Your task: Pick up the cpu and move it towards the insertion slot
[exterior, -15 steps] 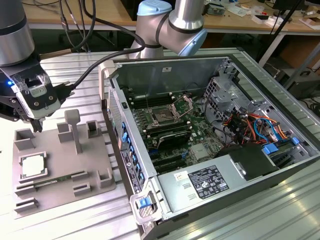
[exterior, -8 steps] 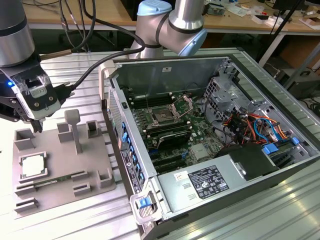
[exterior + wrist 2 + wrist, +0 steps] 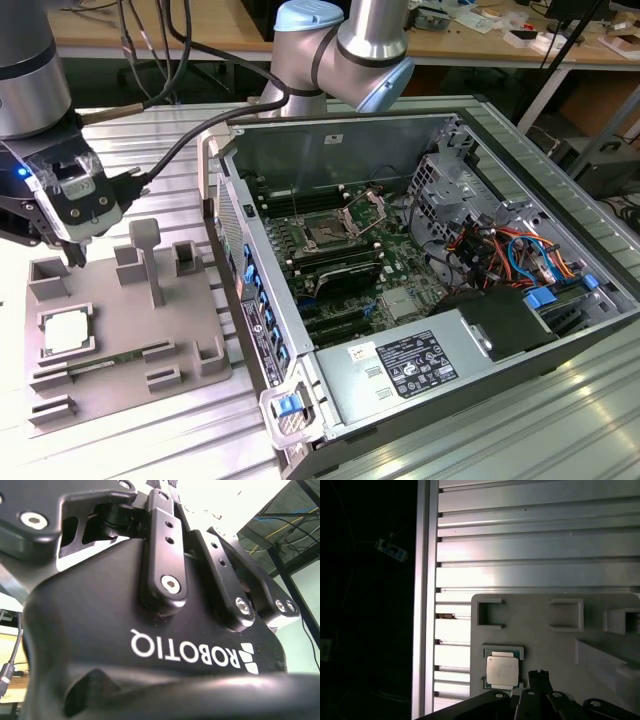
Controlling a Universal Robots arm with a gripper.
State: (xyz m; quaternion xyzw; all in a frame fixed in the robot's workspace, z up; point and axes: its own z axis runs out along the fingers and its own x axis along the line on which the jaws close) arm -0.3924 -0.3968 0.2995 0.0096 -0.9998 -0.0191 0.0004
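Partly cropped gripper [image 3: 538,676] near cpu [image 3: 502,671] in tray [image 3: 560,647]

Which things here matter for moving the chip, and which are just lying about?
In the job: cpu, insertion slot, tool.
Lying about: grey tray, memory slots, cables, power supply.

End effector [image 3: 74,258]: white logo lettering [image 3: 192,656] on black housing, second wrist view. Power supply [image 3: 345,398]: white printed label [image 3: 417,366], exterior view, print too small to read.
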